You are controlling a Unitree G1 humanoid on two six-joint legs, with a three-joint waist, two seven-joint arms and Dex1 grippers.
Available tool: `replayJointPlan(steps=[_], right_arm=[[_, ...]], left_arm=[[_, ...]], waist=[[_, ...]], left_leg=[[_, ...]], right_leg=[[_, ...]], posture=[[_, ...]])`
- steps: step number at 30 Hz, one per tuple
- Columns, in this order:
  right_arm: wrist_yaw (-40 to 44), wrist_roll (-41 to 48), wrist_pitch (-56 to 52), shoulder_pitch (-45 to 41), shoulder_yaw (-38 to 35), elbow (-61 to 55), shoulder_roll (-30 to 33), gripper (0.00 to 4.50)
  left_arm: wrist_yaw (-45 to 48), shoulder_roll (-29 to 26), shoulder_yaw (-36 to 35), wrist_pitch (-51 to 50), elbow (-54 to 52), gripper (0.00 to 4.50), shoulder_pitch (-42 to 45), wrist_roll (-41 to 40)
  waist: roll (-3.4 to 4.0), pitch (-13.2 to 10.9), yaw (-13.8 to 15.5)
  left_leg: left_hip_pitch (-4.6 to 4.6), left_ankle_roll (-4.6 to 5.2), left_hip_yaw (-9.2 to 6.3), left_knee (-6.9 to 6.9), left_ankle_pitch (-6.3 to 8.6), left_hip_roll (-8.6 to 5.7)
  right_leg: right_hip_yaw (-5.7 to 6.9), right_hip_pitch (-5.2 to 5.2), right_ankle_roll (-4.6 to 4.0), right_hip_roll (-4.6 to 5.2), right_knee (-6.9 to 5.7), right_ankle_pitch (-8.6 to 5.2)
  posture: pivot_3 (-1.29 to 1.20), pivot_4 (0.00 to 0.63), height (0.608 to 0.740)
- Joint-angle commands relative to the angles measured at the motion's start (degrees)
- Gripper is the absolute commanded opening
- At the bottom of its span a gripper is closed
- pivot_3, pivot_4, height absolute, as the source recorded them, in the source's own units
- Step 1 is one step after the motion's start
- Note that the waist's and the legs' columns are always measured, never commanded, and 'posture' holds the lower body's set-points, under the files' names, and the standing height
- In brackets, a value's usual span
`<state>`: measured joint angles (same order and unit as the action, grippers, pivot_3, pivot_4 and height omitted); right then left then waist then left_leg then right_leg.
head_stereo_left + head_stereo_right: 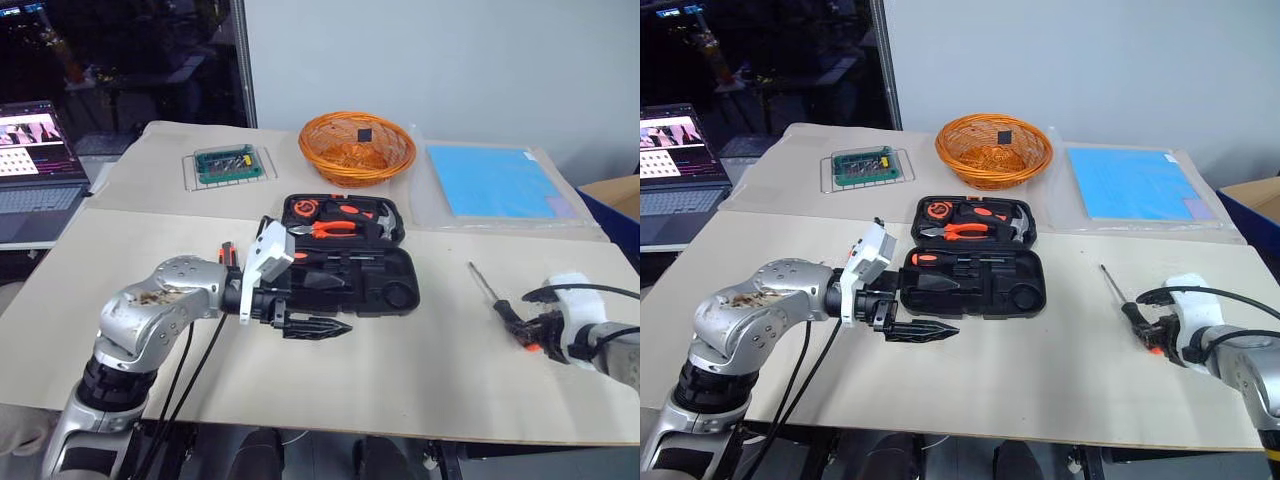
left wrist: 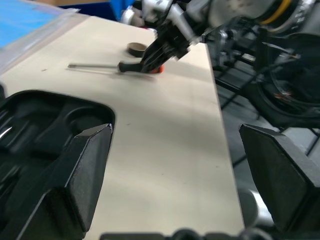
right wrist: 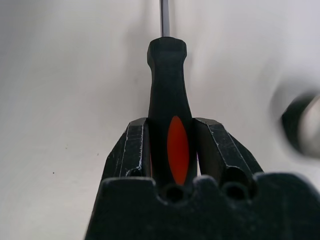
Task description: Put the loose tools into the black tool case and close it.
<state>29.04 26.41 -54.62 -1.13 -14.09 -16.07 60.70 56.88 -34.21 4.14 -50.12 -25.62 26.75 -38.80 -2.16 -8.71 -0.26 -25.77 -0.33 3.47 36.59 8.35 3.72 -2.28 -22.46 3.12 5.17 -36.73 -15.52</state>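
- Screwdriver lying near the table's right edge, well apart from the open black tool case at mid-table.
- Right gripper pinching its orange-and-black handle, fingers closing snug on both sides.
- Left gripper hanging wide open, empty, just beside the case's front edge.
- Judging it light, rigid, slim; handle probably grippy, thin shaft slippery, so mid-handle looking like the best hold.
- Small tape roll sitting just beyond the screwdriver.

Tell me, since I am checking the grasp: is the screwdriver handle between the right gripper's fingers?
Yes, the right gripper has the black-and-orange screwdriver handle pinched between both fingers.

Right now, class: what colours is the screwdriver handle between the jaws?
Black with an orange inlay; the screwdriver handle shows best in the right wrist view.
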Motion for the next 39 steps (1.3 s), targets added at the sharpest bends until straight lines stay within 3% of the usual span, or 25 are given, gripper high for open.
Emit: replayJointPlan(steps=[1, 4, 8, 12, 15, 17, 35, 37, 39], right_arm=[[7.86, -4.71, 13.68, -3.23, 1.05, -4.83, 4.90, 0.99], [15.09, -5.52, 18.80, -15.55, 8.51, -4.03, 5.06, 0.99], [22.86, -10.12, 22.29, -33.29, 22.39, 2.24, -2.22, 0.99], [27.94, -17.61, 29.54, -41.24, 31.84, 11.29, -8.63, 0.99], [29.38, -23.36, 36.69, -45.55, 37.40, 21.23, -14.47, 0.99], [29.58, -25.93, 39.96, -46.89, 38.68, 26.50, -16.81, 0.99], [36.81, -39.14, 63.77, -53.29, 41.86, 52.09, -22.24, 0.98], [38.73, -38.55, 64.82, -53.54, 41.50, 53.07, -22.81, 1.99], [38.85, -38.12, 65.06, -53.19, 40.38, 51.95, -22.63, 2.64]], left_arm=[[-4.10, 1.73, -6.36, 3.01, -2.27, 4.35, -4.02, -2.33], [-4.37, -0.73, -11.86, 4.33, -3.88, 4.35, -10.81, -3.07], [-1.76, -4.09, -18.61, 6.30, -2.81, 4.35, -16.69, -5.72], [0.46, -6.54, -20.23, 9.10, -2.66, 4.35, -20.25, -5.03], [0.94, -7.72, -21.19, 9.91, -2.96, 4.35, -21.72, -5.57], [0.83, -8.09, -21.37, 10.17, -3.37, 4.35, -22.19, -5.92], [-0.37, -9.69, -21.83, 12.32, -4.51, 4.35, -24.40, -6.24], [-0.49, -9.69, -21.71, 12.49, -4.60, 4.35, -24.52, -6.25], [-0.62, -9.69, -21.62, 12.49, -4.52, 4.35, -24.55, -6.49]], waist=[[0.05, -0.02, -0.40], [0.08, -0.14, -1.88], [-0.01, -0.31, -2.26], [-0.05, -0.34, -0.97], [-0.07, -0.34, -0.39], [-0.07, -0.35, -0.12], [-0.04, -0.37, -0.32], [-0.03, -0.37, -0.33], [-0.03, -0.37, -0.31]], left_leg=[[0.00, 0.00, 0.00, 0.00, 0.00, 0.02], [0.15, -0.01, 0.11, 0.00, 0.01, 0.09], [0.32, -0.04, 0.08, -0.17, 0.02, 0.13], [0.29, -0.14, 0.11, -0.27, 0.08, 0.06], [-0.24, -0.04, 0.33, -0.26, 0.02, 0.02], [-0.58, -0.04, 0.28, -0.20, -0.01, 0.01], [-0.37, -0.12, 0.29, -0.27, -0.05, 0.09], [-0.37, -0.12, 0.29, -0.28, -0.05, 0.09], [-0.36, -0.12, 0.28, -0.29, -0.05, 0.10]], right_leg=[[0.00, 0.00, 0.01, -0.02, 0.00, -0.01], [-0.09, 0.00, 0.01, -0.02, -0.01, -0.01], [-0.09, -0.05, -0.14, -0.07, -0.04, 0.04], [-0.05, -0.31, -0.49, 0.04, 0.00, 0.16], [-0.13, -0.61, -0.55, 0.14, 0.02, 0.21], [-0.11, -0.87, -0.08, 0.09, -0.03, 0.49], [-0.04, -0.75, -0.15, 0.01, -0.16, 0.49], [-0.04, -0.75, -0.15, 0.00, -0.16, 0.49], [-0.04, -0.76, -0.16, 0.00, -0.18, 0.49]], posture=[[0.00, 0.150, 0.740], [0.00, 0.150, 0.740], [0.00, 0.150, 0.740], [0.00, 0.150, 0.740], [0.00, 0.150, 0.740], [0.00, 0.150, 0.740], [0.00, 0.150, 0.740], [0.00, 0.150, 0.740], [0.00, 0.150, 0.740]])
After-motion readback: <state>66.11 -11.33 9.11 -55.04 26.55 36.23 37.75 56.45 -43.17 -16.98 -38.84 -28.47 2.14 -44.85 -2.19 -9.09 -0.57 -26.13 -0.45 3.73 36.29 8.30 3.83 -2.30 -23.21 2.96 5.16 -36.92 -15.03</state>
